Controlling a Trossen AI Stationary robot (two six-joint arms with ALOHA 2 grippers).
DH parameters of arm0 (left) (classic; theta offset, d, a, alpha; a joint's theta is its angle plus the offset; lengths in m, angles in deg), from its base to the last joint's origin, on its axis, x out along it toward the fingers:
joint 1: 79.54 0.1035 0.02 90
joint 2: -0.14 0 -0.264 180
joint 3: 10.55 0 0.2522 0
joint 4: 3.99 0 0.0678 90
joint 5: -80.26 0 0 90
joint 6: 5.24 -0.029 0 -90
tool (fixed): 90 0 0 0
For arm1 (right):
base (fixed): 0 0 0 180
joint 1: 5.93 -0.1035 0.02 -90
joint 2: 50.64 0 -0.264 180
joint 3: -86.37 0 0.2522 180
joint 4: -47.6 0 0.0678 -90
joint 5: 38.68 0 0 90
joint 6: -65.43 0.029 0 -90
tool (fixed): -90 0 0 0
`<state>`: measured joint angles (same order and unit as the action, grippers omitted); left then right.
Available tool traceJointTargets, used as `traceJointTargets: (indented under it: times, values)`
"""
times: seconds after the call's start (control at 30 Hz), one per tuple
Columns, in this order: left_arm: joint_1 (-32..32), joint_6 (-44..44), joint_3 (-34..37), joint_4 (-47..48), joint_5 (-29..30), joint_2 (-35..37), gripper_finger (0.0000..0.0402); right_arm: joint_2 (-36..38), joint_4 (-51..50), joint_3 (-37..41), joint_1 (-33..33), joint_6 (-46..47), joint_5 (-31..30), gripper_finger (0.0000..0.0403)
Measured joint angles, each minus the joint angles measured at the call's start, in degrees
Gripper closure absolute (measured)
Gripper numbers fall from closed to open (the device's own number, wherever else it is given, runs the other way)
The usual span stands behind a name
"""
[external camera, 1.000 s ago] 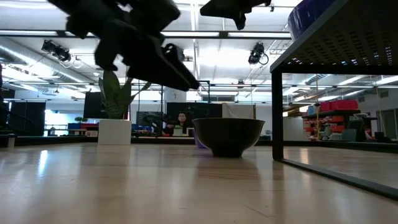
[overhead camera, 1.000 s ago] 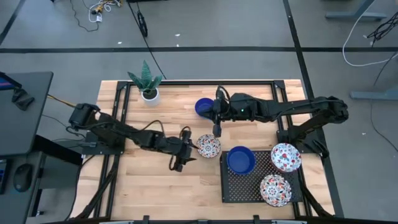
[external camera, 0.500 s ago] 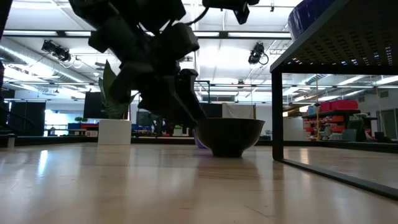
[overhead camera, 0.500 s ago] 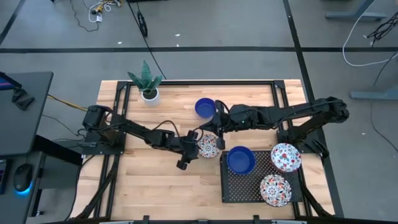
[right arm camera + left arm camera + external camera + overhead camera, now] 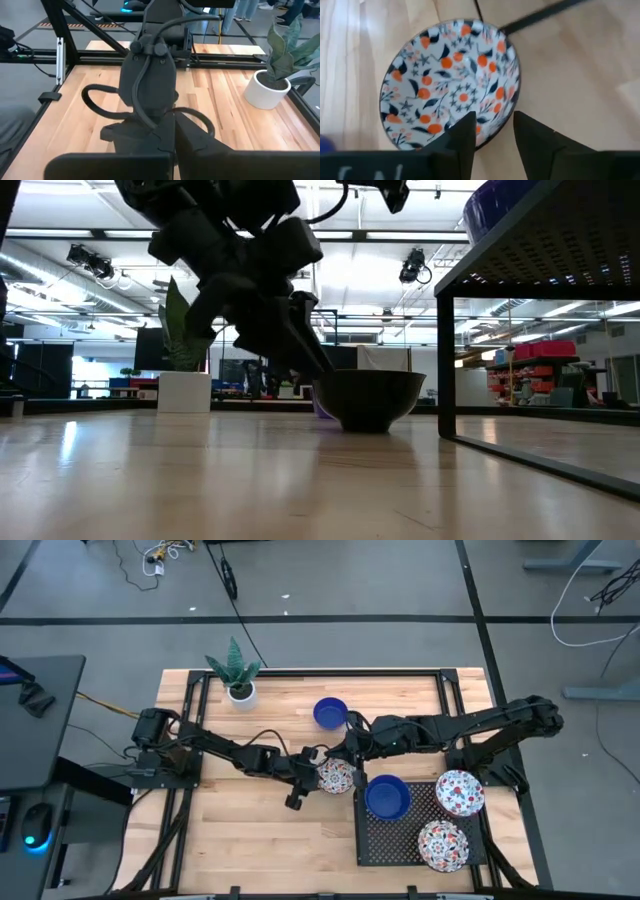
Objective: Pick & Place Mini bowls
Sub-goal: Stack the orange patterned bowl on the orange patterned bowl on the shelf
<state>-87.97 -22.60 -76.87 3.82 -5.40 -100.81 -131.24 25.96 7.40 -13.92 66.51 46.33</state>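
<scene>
While rack point(image 5: 385, 840) holds 3 bowls, floral bowl point(image 5: 335, 776) sits outside.

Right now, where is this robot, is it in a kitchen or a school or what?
Most likely a robot lab or workshop, not a kitchen. The wooden workbench stands on a bare grey floor with loose cables, the low view shows a big hall with ceiling lights and storage shelves, and a computer desk sits beside the bench.
</scene>
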Motion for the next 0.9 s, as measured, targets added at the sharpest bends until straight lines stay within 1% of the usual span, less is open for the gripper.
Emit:
traceJointTargets:
  times: [0.07,0.13,0.2,0.33,0.4,0.47,0.53,0.67,0.77,0.9]
  values:
    - [-0.02,2.74,-0.07,-0.14,-1.63,0.32,0.0252,0.85,-1.08,0.02,0.0,0.5,-0.05,0.0399]
    - [-0.04,8.01,-0.07,-0.14,-3.43,0.59,0.0232,1.85,-1.78,0.02,0.0,1.22,-0.07,0.0399]
    - [-0.04,15.06,-0.06,0.19,-4.13,1.5,0.0208,2.98,-3.11,0.02,0.0,1.49,-0.1,0.0399]
    - [0.76,33.17,-0.15,-0.08,-2.01,2.31,0.0167,5.68,-4.71,0.02,0.0,1.48,-1.56,0.0399]
    - [1.24,40.98,-0.11,0.38,-0.88,2.43,0.0156,7.23,-5.62,0.02,-0.02,1.51,-3.61,0.0399]
    - [1.59,47.34,-0.11,0.27,1.67,2.43,0.0152,8.73,-6.34,0.02,-0.01,1.47,-6.09,0.0399]
    - [1.89,50.02,-0.13,0.61,5.71,2.2,0.0151,9.97,-6.53,0.02,0.01,1.08,-7.48,0.0399]
    - [1.95,51.61,-0.14,0.97,12.33,1.81,0.016,11.36,-6.79,0.02,0.0,-0.19,-7.86,0.0399]
    - [2.36,52.69,-0.08,3.15,13.67,1.58,0.0169,11.43,-6.97,0.02,0.0,-0.84,-7.61,0.0399]
    - [3.44,54.61,-0.11,5.23,13.54,1.58,0.0178,11.41,-8.4,0.02,0.0,-1.34,-7.53,0.0399]
